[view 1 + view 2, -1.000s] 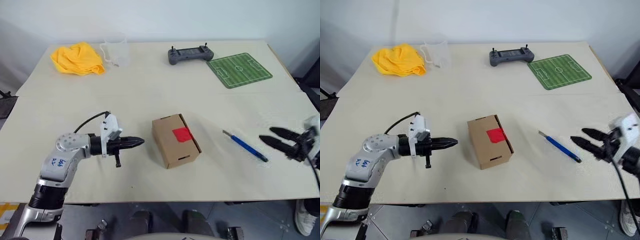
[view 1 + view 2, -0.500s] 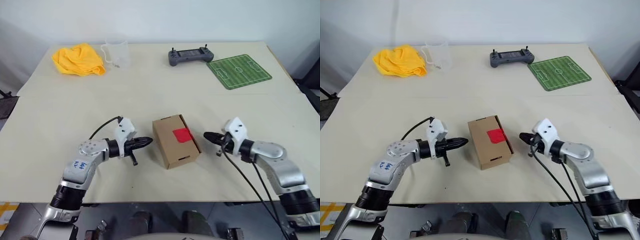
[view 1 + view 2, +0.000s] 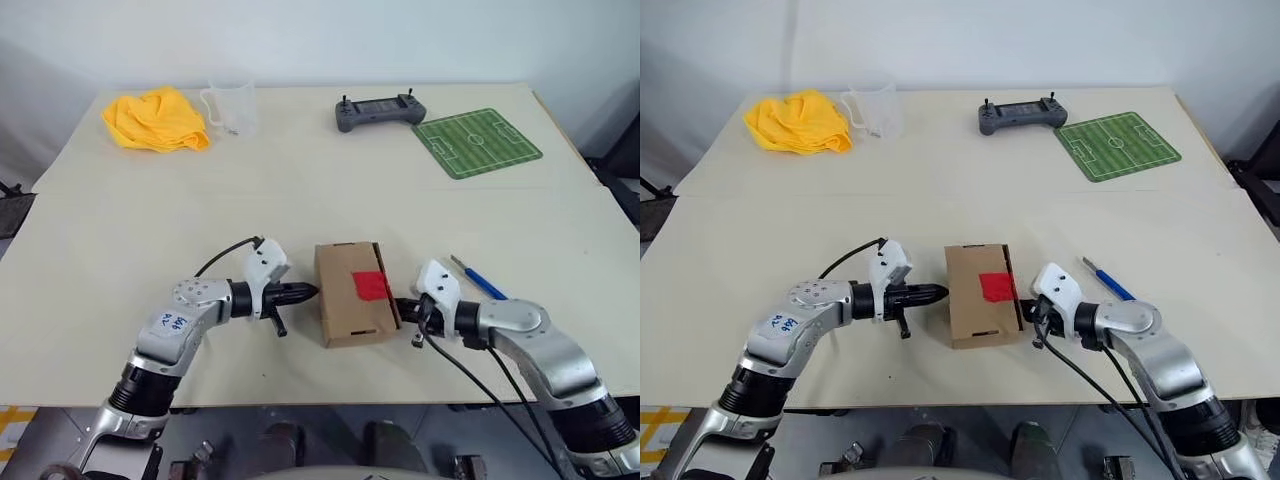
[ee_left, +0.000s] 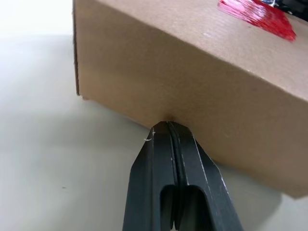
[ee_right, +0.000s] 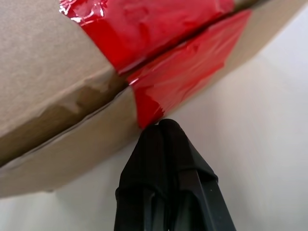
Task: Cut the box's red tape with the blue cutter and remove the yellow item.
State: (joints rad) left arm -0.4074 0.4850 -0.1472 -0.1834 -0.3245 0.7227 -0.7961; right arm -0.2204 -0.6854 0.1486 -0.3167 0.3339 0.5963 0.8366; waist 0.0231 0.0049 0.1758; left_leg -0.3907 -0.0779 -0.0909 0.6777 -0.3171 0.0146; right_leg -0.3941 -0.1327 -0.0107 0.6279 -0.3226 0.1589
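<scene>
The brown box [image 3: 345, 305] lies at the table's front centre, and the red tape [image 3: 372, 286] wraps over its right top edge. My left gripper [image 3: 312, 293] is shut and empty, its tips [image 4: 168, 126] touching the box's left side wall. My right gripper [image 3: 398, 308] is also shut and empty, its tips [image 5: 161, 126] against the lower edge of the red tape [image 5: 159, 43] on the box's right side. The blue cutter [image 3: 483, 281] lies on the table just behind my right gripper. The yellow item is in plain view.
At the back of the table [image 3: 300, 190] lie a yellow cloth [image 3: 155, 118], a clear measuring cup [image 3: 232, 105], a grey controller [image 3: 380, 110] and a green football-field mat [image 3: 478, 141]. The table's front edge runs close below the box.
My right gripper swung in from the far right to the box's right side and shut. My left gripper moved right up to the box's left wall. The box turned square between them.
</scene>
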